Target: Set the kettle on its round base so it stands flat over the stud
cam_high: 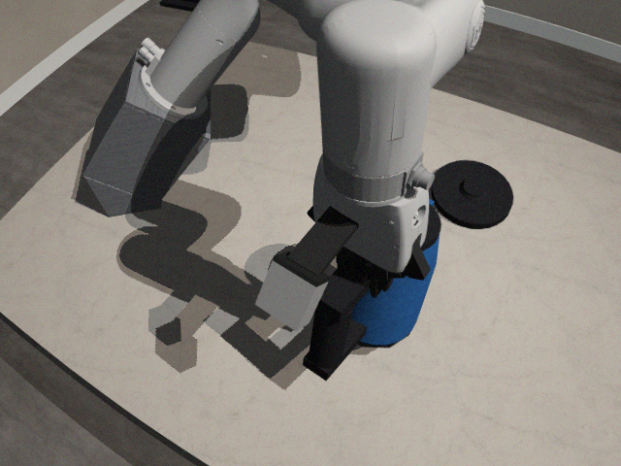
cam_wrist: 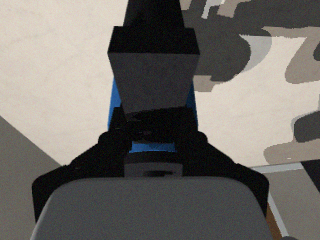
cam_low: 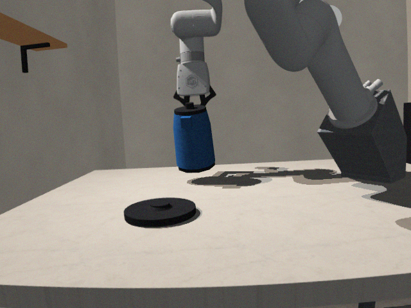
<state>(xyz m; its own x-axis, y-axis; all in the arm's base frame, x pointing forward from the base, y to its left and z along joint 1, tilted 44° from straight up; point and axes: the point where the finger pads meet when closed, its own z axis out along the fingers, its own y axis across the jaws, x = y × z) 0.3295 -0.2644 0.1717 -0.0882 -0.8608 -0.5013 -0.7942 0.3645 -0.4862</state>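
My black two-fingered gripper (cam_high: pixel 383 281) (cam_low: pixel 194 99) (cam_wrist: pixel 153 104) is clenched on the upright bar of the handle of the blue, barrel-shaped kettle with a black lid (cam_high: pixel 396 311) (cam_low: pixel 194 142) (cam_wrist: pixel 114 102). The kettle hangs off the pale stone-look table (cam_high: pixel 501 350) (cam_low: pixel 232 245) (cam_wrist: pixel 50 65), tilted slightly. Lifting is done; carrying, levelling, seating and letting go remain. The body hangs below my wrist, and the flat round black base (cam_high: pixel 481 213) (cam_low: pixel 142 217) lies apart, beyond the spout side, stud up.
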